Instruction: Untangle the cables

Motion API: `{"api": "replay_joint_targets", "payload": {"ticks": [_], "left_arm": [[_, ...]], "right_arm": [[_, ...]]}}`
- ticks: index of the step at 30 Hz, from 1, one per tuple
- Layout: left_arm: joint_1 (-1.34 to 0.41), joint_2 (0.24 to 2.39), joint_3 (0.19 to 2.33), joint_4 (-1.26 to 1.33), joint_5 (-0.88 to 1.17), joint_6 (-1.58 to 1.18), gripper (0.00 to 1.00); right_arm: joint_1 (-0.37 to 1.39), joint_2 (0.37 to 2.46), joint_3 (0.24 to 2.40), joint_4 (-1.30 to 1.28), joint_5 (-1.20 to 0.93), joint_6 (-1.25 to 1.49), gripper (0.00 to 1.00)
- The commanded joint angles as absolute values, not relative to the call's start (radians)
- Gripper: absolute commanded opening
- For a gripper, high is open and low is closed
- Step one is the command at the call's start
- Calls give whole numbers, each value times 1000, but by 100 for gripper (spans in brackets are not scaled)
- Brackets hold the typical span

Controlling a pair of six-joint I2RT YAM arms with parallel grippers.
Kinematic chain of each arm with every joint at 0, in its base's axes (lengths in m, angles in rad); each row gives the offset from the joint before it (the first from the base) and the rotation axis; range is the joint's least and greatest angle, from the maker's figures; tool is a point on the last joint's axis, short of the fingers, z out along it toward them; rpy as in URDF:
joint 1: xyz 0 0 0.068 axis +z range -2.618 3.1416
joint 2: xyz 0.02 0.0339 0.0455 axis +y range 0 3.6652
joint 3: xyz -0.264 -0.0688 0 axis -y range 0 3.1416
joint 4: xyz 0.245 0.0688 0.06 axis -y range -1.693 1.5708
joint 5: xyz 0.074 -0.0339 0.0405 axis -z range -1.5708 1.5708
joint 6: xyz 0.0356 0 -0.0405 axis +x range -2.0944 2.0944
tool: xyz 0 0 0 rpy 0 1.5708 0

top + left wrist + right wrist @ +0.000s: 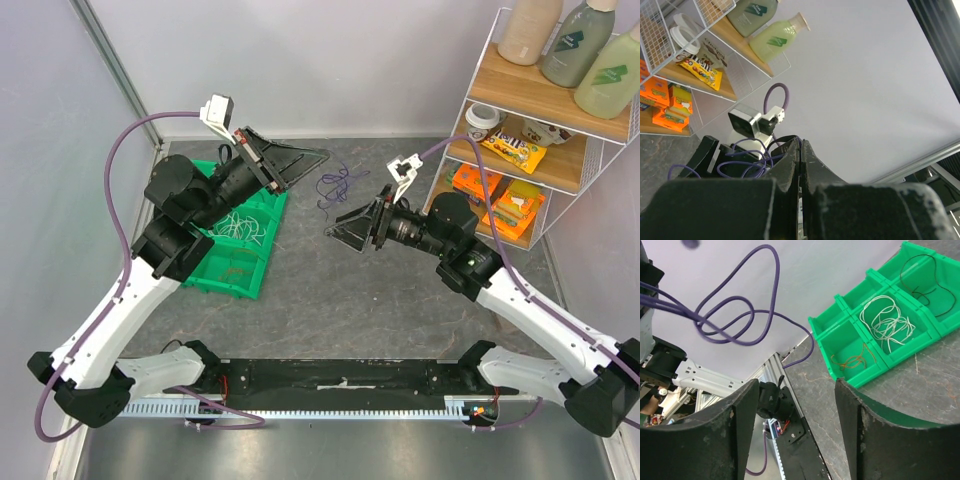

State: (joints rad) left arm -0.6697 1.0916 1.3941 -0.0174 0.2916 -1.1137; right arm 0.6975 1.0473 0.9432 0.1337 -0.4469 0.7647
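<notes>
Above the grey stone-patterned table (pixel 400 300), between my two arms, the thin purple cable (pixel 699 317) hangs in loose loops. Its strands run slack to my left jaws, which are pressed together, pinching it. My right jaws are spread wide with nothing between them, near the loops. Off to my left, the green plastic bin (pixel 232 272) holds tangled white cables (pixel 887 320), a red-orange cable (pixel 855 360) and a dark cable (pixel 920 275), each in its own compartment.

White arms (pixel 110 320), mauve hoses (pixel 778 85), black triangular pincers (pixel 318 154).
</notes>
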Motion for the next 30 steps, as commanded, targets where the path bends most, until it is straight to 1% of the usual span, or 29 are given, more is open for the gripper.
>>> {"api": "replay_joint_targets", "payload": {"ticks": [1, 4, 7, 10, 13, 16, 17, 18, 21, 25, 28, 30], "left_arm": [[-672, 1095, 1427, 83, 322, -1173, 2], [-672, 1097, 1427, 84, 324, -1169, 2], [-672, 1098, 1424, 87, 327, -1169, 2], [-672, 1101, 1425, 95, 337, -1170, 2], [-672, 1103, 1427, 103, 345, -1166, 2], [-672, 1103, 1433, 104, 350, -1140, 2], [-672, 1103, 1434, 104, 350, -1126, 2], [-670, 1101, 1439, 103, 350, -1118, 2], [-669, 1097, 1477, 74, 339, -1037, 2], [-667, 1095, 1612, -67, 276, -798, 2], [-669, 1100, 1747, -223, 169, -588, 2], [-669, 1083, 1790, -282, 83, -476, 2]], "right_arm": [[706, 1054, 946, 255, -471, 804, 68], [707, 1068, 956, 241, -456, 802, 62], [707, 1077, 957, 241, -439, 811, 59], [707, 1081, 951, 252, -426, 824, 52], [707, 1088, 950, 258, -416, 831, 38], [707, 1091, 946, 268, -417, 831, 15], [706, 1089, 943, 268, -416, 831, 7], [706, 1085, 939, 265, -410, 830, 0], [706, 1066, 925, 214, -378, 810, 0], [706, 1016, 855, 57, -290, 750, 0], [706, 964, 757, -96, -215, 713, 0], [706, 921, 692, -205, -158, 703, 0]]}}
